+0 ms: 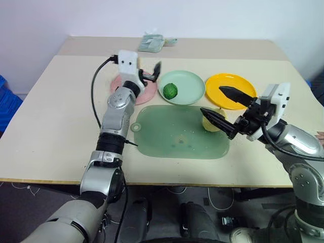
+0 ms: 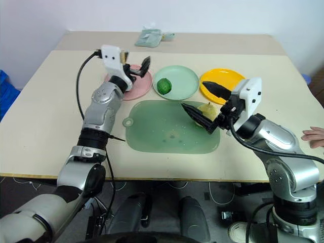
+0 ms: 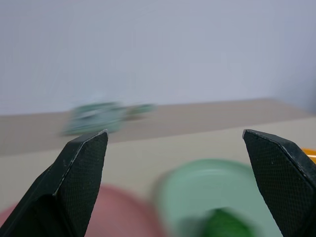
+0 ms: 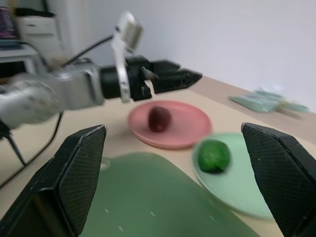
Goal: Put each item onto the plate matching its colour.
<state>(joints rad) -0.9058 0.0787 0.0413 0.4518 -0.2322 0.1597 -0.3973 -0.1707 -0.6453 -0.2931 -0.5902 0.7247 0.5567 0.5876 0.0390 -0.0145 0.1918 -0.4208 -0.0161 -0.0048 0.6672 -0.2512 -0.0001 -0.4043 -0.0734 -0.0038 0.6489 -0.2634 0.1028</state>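
Surface [image 1: 61, 126]: matt, pale beige, smooth laminate look. Cutting board [image 1: 172, 139]: translucent green plastic, slight sheen. Pink plate [image 4: 185, 123], green plate [image 1: 190, 83] and yellow plate [image 1: 228, 83]: smooth plastic, soft gloss. Green ball [image 1: 170, 90]: bumpy skin. Right end effector [image 4: 175, 182]: matt black fingers [image 4: 81, 168] with fine cross-hatched pads. Arm shells: brushed silvery metal.

The right gripper [image 4: 180, 180] has its jaws spread wide, nothing between them. Framed in the gap lie the green cutting board [image 4: 148, 197] closest, then the pink plate [image 4: 185, 128] carrying the maroon oval [image 4: 159, 119], and the mint green plate [image 4: 237, 190] carrying the dark green bumpy ball [image 4: 214, 155]. Beyond them the left gripper [image 4: 190, 78] hangs above the pink plate over the beige surface [image 4: 118, 116].
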